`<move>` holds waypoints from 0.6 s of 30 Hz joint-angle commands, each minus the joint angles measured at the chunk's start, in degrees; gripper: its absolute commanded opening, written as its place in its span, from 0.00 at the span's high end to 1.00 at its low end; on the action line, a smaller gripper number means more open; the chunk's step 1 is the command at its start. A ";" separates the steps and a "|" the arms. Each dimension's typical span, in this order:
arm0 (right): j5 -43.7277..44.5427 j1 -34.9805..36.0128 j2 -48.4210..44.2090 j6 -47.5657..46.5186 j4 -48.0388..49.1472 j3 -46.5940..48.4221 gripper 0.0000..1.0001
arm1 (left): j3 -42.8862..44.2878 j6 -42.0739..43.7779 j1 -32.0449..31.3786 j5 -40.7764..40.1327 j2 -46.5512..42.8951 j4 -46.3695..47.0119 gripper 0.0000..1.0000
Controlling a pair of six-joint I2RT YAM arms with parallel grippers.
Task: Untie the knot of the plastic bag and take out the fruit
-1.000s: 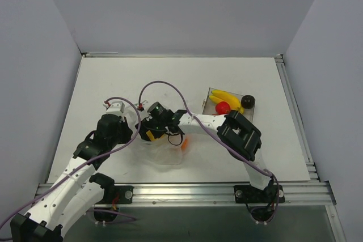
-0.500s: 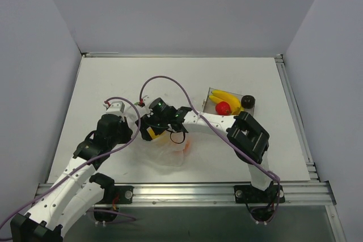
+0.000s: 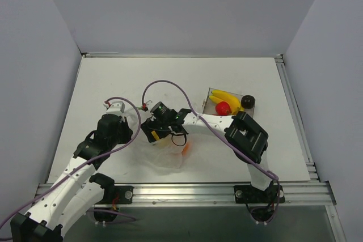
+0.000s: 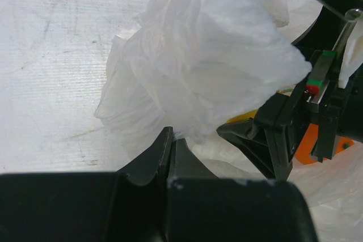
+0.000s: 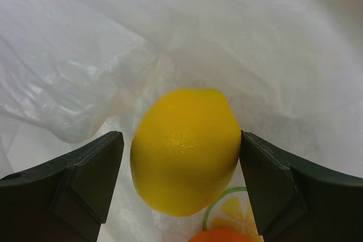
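Shifting only slightly over the last second, the right gripper [image 5: 180, 140] is reaching inside the plastic bag [image 4: 210, 55], jaws apart either side of the lemon [image 5: 187, 165], with an orange fruit [image 5: 224, 235] lying beside it. The left gripper [image 4: 170, 140] is clamping the bag's edge, lifting its mouth open. A banana [image 3: 224, 96], red piece [image 3: 223, 107] and dark ball [image 3: 247, 101] are sitting in the clear box [image 3: 205, 96].

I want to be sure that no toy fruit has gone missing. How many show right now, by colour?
Yellow: 2, the banana and the lemon in the bag
Red: 1, the red fruit
Dark: 1, the dark ball
Orange: 1, the orange fruit in the bag
Total: 5
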 commanded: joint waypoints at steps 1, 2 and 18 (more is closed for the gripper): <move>0.85 0.07 0.04 0.38 -2.07 -0.26 0.18 | 0.56 0.36 -0.23 0.56 -0.14 2.65 1.00; 0.67 -0.01 -0.30 0.47 -2.07 0.09 0.22 | 0.47 0.36 -0.23 0.47 -0.23 2.56 1.00; -0.03 1.30 -14.71 -0.76 -1.01 -0.08 0.79 | 0.56 0.27 -0.23 -1.11 -1.37 2.56 1.00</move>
